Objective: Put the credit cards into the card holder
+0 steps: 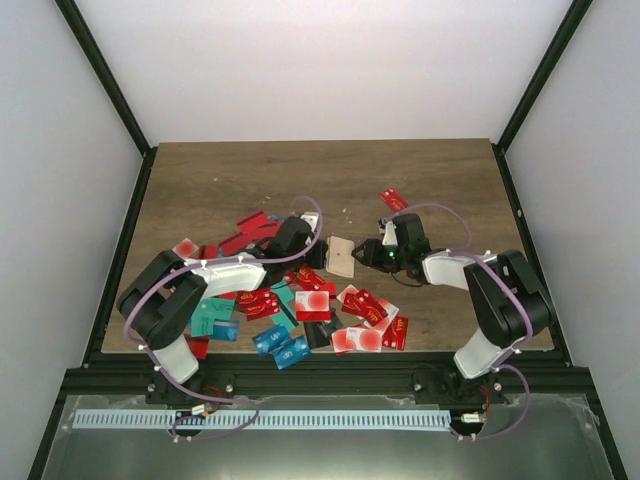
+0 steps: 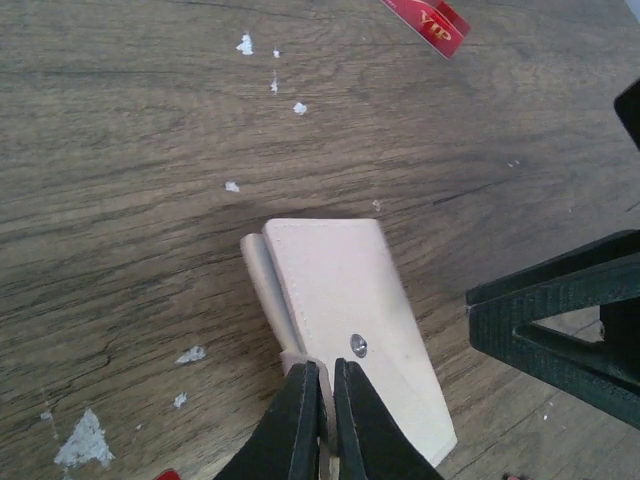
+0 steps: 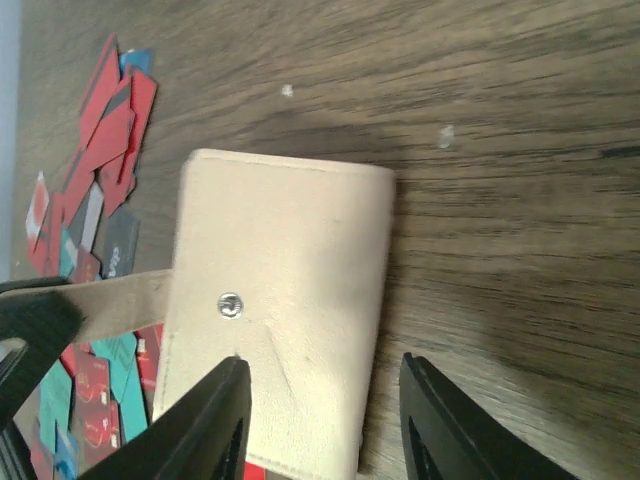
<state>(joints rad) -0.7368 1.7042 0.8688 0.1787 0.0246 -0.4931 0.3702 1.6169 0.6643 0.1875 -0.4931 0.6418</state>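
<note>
Left fingers [image 2: 292,425] on tab [image 3: 120,290] of folded beige card holder [image 2: 350,290].

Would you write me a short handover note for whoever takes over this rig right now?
Left gripper: shut on the snap tab of the card holder.
Right gripper: open, fingers apart at one end of the holder, not gripping it.
Card holder: folded, between the two grippers, snap undone.
Credit cards: scattered loose on the table near the arm bases, mostly on the left arm's side; one red card lies apart, farther back.
Done: tab unfastened and held; no card seen inside.
Left: open the holder, pick up the cards, slide them in.
</note>
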